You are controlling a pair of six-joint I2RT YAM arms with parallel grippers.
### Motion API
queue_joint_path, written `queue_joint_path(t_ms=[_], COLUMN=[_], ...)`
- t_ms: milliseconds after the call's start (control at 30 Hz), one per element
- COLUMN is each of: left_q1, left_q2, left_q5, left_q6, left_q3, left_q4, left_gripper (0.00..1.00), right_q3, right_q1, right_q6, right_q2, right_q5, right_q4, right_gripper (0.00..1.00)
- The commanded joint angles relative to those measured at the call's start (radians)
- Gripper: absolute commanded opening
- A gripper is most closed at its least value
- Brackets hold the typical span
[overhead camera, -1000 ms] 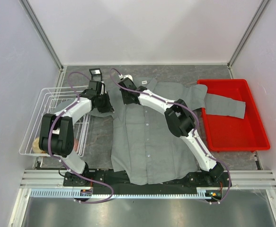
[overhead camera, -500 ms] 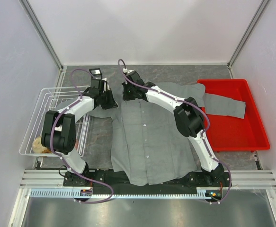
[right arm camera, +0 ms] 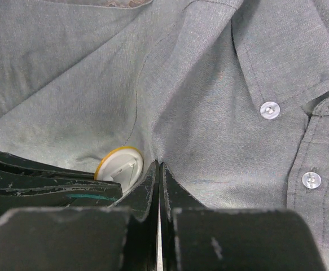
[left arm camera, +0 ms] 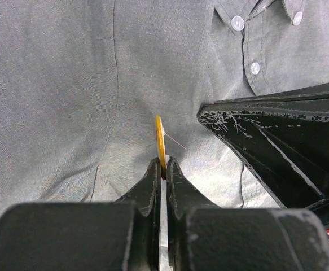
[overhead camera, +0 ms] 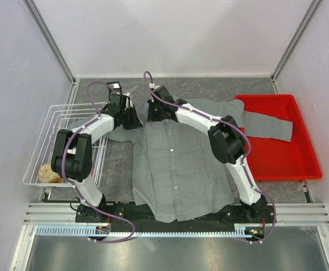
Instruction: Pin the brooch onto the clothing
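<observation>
The clothing (overhead camera: 175, 164) is a grey button-front shirt spread flat on the table. Both grippers meet at its left shoulder near the collar. In the left wrist view my left gripper (left arm camera: 163, 164) is shut on the brooch (left arm camera: 160, 142), a thin orange-gold disc seen edge-on and pressed against the fabric (left arm camera: 68, 101). The right wrist view shows the brooch's (right arm camera: 121, 165) white back with its orange rim, just left of my right gripper (right arm camera: 159, 165). That gripper is shut on a pinched fold of the shirt (right arm camera: 209, 113). From above, the left gripper (overhead camera: 135, 119) and right gripper (overhead camera: 152, 114) stand close together.
A white wire basket (overhead camera: 51, 121) stands at the left with a tan round thing (overhead camera: 47, 174) inside. A red tray (overhead camera: 308, 164) sits at the right, one shirt sleeve (overhead camera: 268, 125) draped into it. Pale buttons (right arm camera: 270, 109) run down the placket.
The left gripper has shifted only a little at the shirt's shoulder. The right arm has raised its gripper a little and turned it, and the fabric at the collar has bunched.
</observation>
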Motion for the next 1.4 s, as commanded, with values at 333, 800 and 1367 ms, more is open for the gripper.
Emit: queue_joint_path(t_ms=[333, 800, 1367], left_q1=[-0.019, -0.042, -0.052], left_q2=[0.040, 0.069, 0.059], left_q5=[-0.028, -0.025, 0.007], left_q6=[0.025, 0.025, 0.016], left_q3=[0.073, 0.093, 0.119], left_q4=[0.027, 0.019, 0.015], left_gripper=[0.02, 0.02, 0.02], right_q3=[-0.016, -0.013, -0.010], right_q1=[-0.004, -0.004, -0.006], right_q6=[0.027, 0.047, 0.069], right_q2=[-0.072, -0.067, -0.044], right_q5=[-0.032, -0.043, -0.057], right_q4=[0.047, 0.053, 0.051], right_gripper=[0.00, 0.00, 0.00])
